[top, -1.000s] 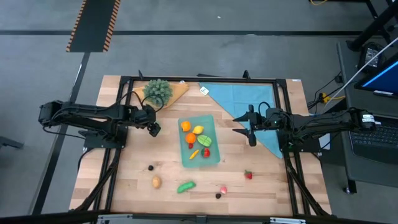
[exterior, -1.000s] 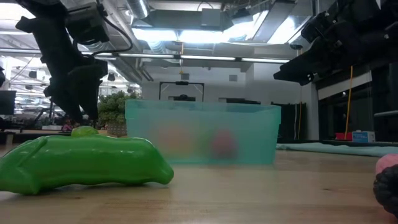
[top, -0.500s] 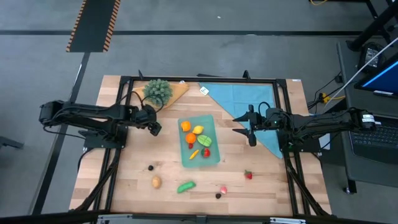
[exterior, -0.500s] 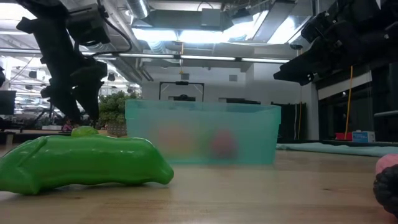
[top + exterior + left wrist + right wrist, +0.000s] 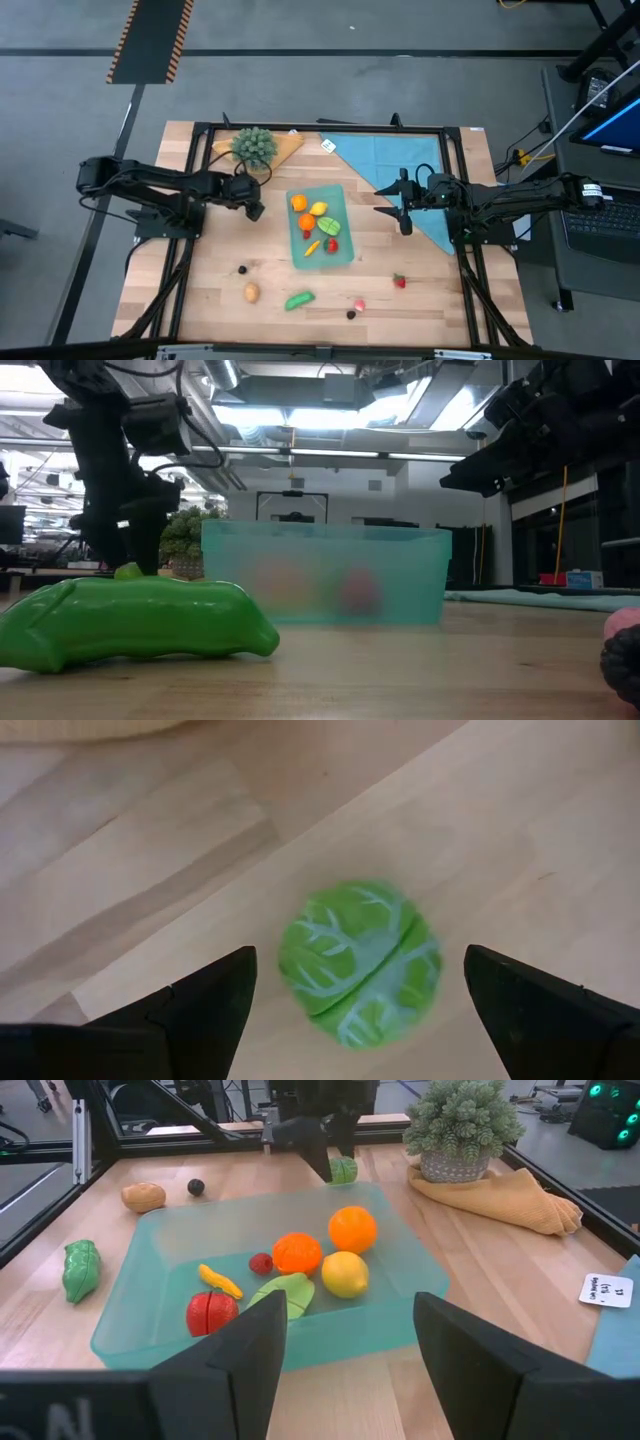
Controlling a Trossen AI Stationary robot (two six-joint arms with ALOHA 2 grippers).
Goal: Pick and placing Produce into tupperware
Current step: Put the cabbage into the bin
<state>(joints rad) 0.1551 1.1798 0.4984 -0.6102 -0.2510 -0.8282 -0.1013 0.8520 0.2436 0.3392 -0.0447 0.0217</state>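
A small round green cabbage-like toy vegetable (image 5: 358, 963) lies on the pale wooden tabletop (image 5: 420, 295) just left of the shallow translucent teal plastic container (image 5: 345, 255), and the left tool (image 5: 355, 1010) hangs right over it, fingers spread wide either side. The right tool (image 5: 396, 204) waits beyond the container's other side, fingers apart, gripping nothing.

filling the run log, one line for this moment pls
left gripper: open over green cabbage | right gripper: open, waiting beside tupperware

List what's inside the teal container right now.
Inside the container: an orange, a tangerine, a lemon, a red piece, a green leaf, a yellow sliver, a small berry. Nothing seems hidden.
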